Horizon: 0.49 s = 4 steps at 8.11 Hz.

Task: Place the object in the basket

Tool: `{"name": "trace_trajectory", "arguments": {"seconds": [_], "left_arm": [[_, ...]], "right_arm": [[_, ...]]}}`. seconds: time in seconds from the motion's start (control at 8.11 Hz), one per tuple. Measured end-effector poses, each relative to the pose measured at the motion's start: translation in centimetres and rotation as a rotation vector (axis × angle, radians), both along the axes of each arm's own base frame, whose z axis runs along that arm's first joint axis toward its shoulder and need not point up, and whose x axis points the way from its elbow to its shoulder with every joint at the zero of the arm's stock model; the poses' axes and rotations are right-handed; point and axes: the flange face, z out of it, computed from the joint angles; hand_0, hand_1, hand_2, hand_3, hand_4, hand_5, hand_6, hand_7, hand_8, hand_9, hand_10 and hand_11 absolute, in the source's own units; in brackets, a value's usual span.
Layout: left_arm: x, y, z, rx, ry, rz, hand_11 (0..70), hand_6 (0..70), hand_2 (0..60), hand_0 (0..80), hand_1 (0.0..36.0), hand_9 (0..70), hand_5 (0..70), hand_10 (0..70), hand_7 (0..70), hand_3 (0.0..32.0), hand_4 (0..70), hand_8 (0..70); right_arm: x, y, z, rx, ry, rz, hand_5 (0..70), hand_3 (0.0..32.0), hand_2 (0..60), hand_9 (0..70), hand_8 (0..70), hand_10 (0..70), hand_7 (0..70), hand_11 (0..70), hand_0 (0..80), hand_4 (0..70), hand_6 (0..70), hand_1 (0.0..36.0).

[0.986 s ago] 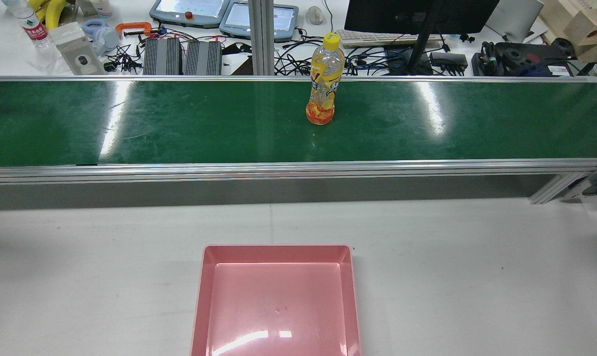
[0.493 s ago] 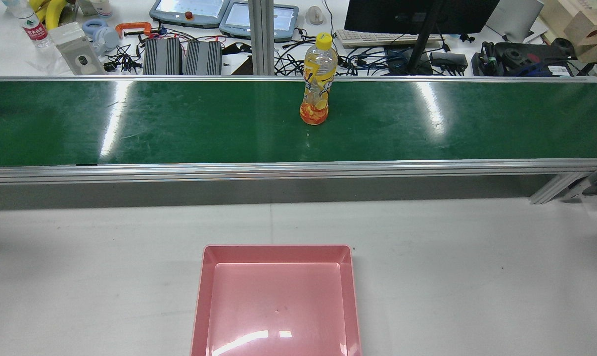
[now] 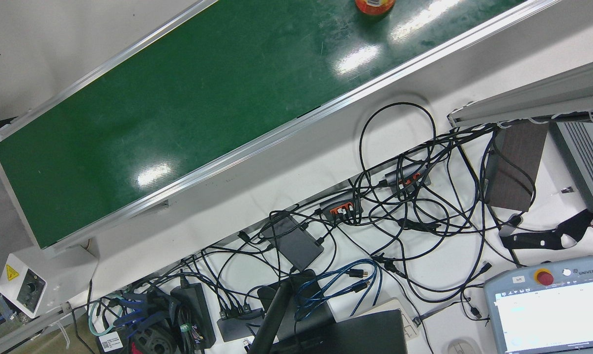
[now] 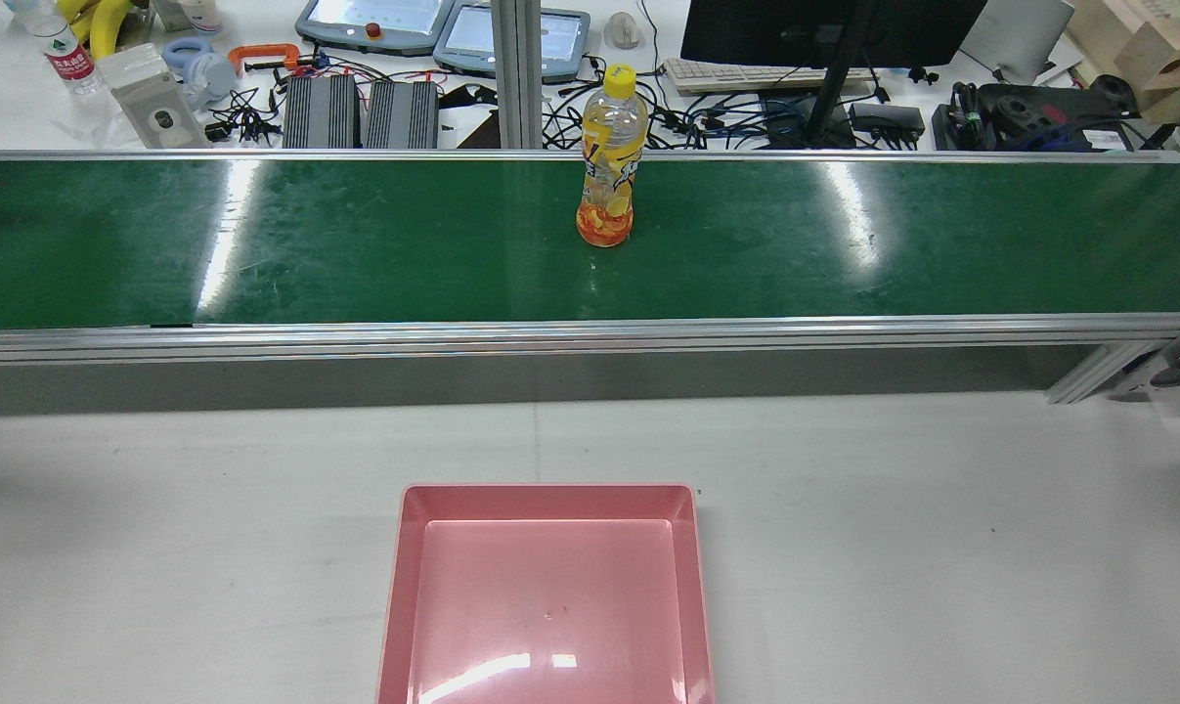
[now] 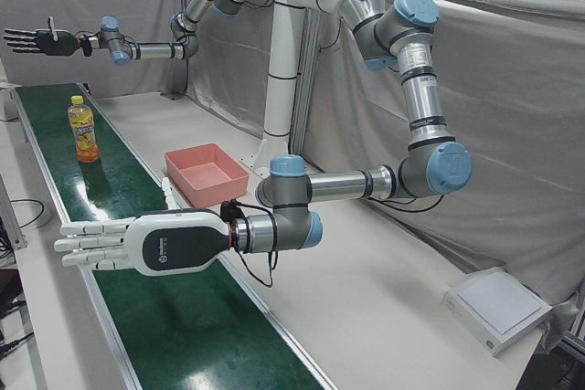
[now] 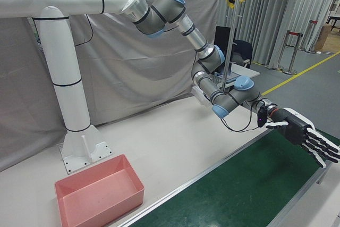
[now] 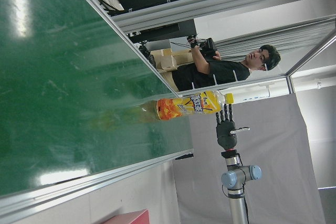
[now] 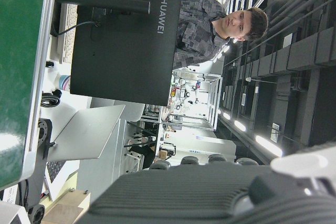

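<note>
A juice bottle (image 4: 609, 161) with a yellow cap and orange base stands upright on the green conveyor belt (image 4: 355, 244). It also shows in the left-front view (image 5: 84, 130), the left hand view (image 7: 191, 106) and at the top edge of the front view (image 3: 375, 4). The pink basket (image 4: 548, 491) sits empty on the white table before the belt. My white left hand (image 5: 137, 244) hovers open and flat over the near end of the belt. My black right hand (image 5: 37, 40) is open above the far end, beyond the bottle (image 6: 303, 131). Neither hand touches the bottle.
Behind the belt lies a cluttered desk with cables (image 3: 399, 206), teach pendants (image 4: 443, 29), a monitor (image 4: 834, 29) and a keyboard. A person (image 7: 226, 69) stands beyond the belt. The arms' white pedestal (image 5: 279, 89) stands behind the basket (image 5: 187, 151).
The bottle has travelled along the belt toward the left of the rear view. The basket has not moved.
</note>
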Motion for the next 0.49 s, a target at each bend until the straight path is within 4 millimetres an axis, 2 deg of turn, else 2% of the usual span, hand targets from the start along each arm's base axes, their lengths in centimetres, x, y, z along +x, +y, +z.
{"name": "trace_trajectory", "arguments": {"seconds": [0.49], "left_arm": [[-0.07,0.07,0.28,-0.004,-0.003,-0.001,10.7,0.0,2.5,47.0,12.3,0.0,6.3,6.2,0.0,0.0,0.3,0.0]], "right_arm": [[0.00,0.00,-0.01,0.000,0.000,0.000,0.0,0.0,0.0,0.0,0.0,0.0,0.0,0.0,0.0,0.0,0.0,0.0]]}}
